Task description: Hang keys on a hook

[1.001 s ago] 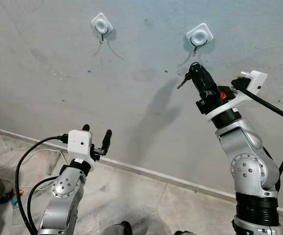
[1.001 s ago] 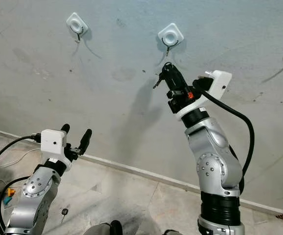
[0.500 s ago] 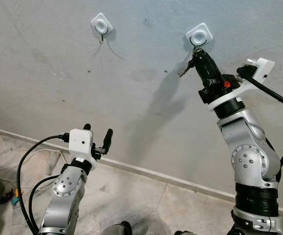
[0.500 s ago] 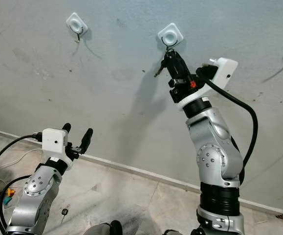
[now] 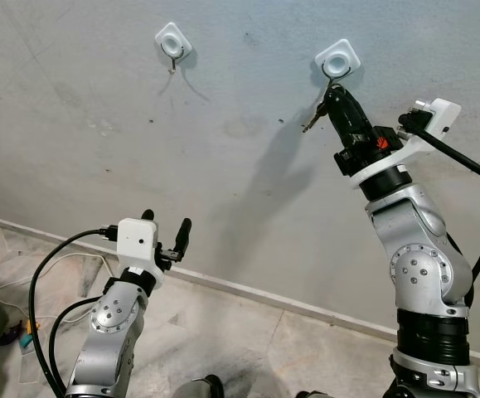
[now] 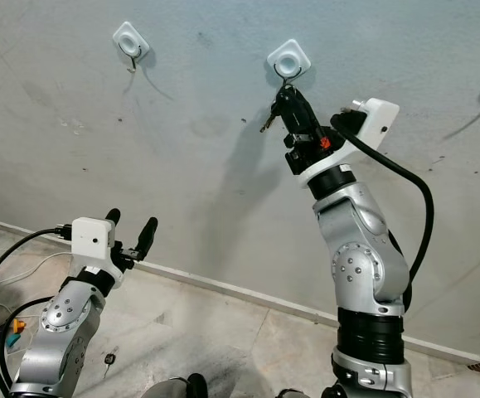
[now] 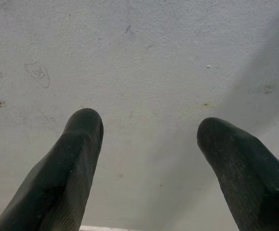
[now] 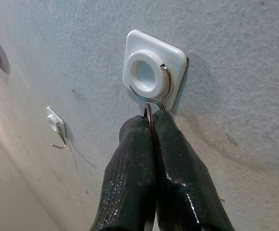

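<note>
Keys (image 5: pixel 312 123): held high against the grey wall (image 5: pixel 99 108), just below the white adhesive hook (image 5: pixel 337 60). One key is seen pointing down and toward the robot's left, long axis slanted. The key ring (image 8: pixel 149 117) is pinched edge-on, touching or just beside the hook's wire tip; whether it is over the wire cannot be told.

Right gripper (image 5: pixel 332 97): raised to the hook, fingers pressed together on the ring.

Left gripper (image 5: pixel 163 224): held low near the skirting, fingers spread wide, nothing held.

Second hook (image 5: pixel 172 41): further left, bare.
</note>
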{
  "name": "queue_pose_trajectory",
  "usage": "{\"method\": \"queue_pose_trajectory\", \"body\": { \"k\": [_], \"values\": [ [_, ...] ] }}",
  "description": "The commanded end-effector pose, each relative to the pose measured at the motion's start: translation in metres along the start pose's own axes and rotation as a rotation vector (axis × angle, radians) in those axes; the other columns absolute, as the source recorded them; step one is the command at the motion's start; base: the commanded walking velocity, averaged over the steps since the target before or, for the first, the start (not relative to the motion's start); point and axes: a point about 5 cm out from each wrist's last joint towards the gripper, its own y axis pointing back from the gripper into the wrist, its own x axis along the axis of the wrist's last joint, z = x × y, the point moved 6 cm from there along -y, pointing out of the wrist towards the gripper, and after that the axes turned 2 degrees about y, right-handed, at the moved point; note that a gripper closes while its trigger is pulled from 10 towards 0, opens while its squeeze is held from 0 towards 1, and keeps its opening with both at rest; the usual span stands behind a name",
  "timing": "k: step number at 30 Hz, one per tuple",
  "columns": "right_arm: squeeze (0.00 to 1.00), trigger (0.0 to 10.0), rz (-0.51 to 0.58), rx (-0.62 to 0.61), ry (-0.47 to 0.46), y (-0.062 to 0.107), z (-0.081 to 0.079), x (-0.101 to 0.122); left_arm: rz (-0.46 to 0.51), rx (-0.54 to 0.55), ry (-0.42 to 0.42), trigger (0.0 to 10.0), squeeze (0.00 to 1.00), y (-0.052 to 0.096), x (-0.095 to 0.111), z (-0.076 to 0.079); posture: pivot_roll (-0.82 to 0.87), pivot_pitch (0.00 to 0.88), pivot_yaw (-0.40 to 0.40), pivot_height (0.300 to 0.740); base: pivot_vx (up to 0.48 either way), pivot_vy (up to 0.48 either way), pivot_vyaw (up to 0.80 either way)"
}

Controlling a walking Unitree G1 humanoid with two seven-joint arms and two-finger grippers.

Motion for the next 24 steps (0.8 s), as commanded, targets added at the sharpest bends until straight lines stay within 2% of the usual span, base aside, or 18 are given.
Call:
{"method": "queue_pose_trajectory", "body": {
  "k": [1, 24],
  "values": [
    [0.00, 10.0, 0.015, 0.015, -0.009, 0.0025, -0.0031, 0.0044, -0.020, 0.000, -0.008, 10.0, 0.00, 0.0026, -0.0057, -0.0029, 0.02, 0.149, 0.112, 0.740, 0.000, 0.000, 0.00],
    [0.00, 10.0, 0.002, 0.023, -0.029, -0.0040, -0.0059, -0.0027, -0.021, 0.008, -0.007, 10.0, 0.00, 0.0044, -0.0062, -0.0037, 0.03, 0.153, 0.106, 0.740, 0.000, 0.000, 0.00]
  ]
}}
